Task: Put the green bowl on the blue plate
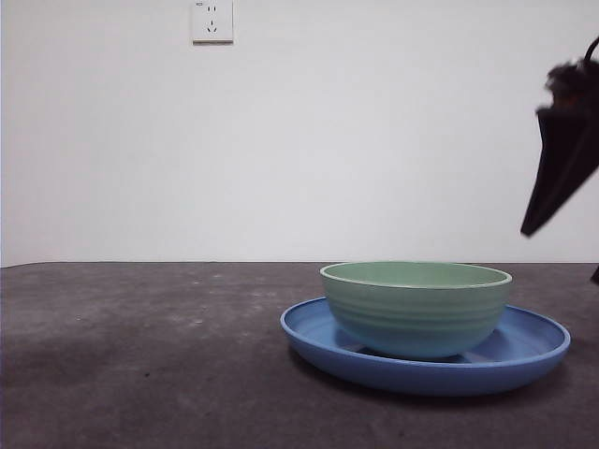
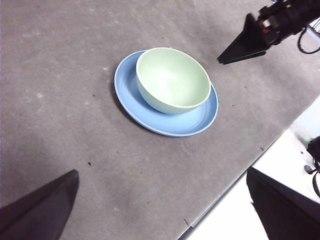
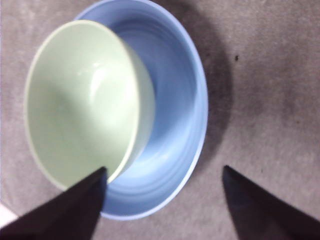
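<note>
Closest to the front camera was your blue plate, sitting flat on the dark grey counter a bit right of center, and your green bowl was standing upright inside it, so that part looked done. From the left wrist camera you could see the bowl wasn't centered on the plate: it sat toward one side, with a wider crescent of blue showing on the other. The bowl was empty, and so was the bare part of the plate around it.

Your right pincer was hanging above the plate with its jaws spread wide and nothing held between them. In its own wrist view one jaw tip overlapped the bowl's rim and the other sat over bare counter past the plate's edge, but whether that first tip actually touched the bowl I couldn't tell from that angle. In the front view it showed as a dark wedge at the right edge, clearly higher than the bowl.

Your left pincer was well away from the dishes, up high over the counter near its edge, jaws also wide apart and empty.

Further out, the plain white wall behind the counter had a white outlet near the top of the front view.
</note>
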Robot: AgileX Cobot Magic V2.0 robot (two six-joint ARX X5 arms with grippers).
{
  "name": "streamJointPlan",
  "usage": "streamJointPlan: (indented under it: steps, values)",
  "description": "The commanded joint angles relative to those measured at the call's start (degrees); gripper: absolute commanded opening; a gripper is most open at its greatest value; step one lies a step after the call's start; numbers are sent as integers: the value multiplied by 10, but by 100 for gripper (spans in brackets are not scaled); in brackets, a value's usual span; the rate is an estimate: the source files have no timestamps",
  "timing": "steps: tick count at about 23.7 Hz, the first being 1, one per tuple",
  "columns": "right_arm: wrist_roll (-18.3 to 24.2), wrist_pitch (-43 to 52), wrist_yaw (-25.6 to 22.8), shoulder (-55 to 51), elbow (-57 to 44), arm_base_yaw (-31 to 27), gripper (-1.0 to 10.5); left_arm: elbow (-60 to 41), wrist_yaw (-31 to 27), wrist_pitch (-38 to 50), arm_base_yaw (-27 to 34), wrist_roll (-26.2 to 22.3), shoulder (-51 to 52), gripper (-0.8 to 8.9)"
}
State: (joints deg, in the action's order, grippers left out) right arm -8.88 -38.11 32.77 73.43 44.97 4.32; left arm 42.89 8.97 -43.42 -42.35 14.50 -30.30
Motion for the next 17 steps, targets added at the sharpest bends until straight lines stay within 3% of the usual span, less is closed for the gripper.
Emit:
streamJointPlan:
  steps: [1, 11, 17]
  values:
    - [6, 17, 0, 28, 7, -1, 284, 3, 0, 5, -4, -3, -2, 594]
    - [6, 81, 4, 133, 7, 0, 216, 3, 0, 5, -4, 1, -2, 594]
    - [8, 110, 34, 169, 7, 0, 132, 3, 0, 5, -4, 2, -2, 594]
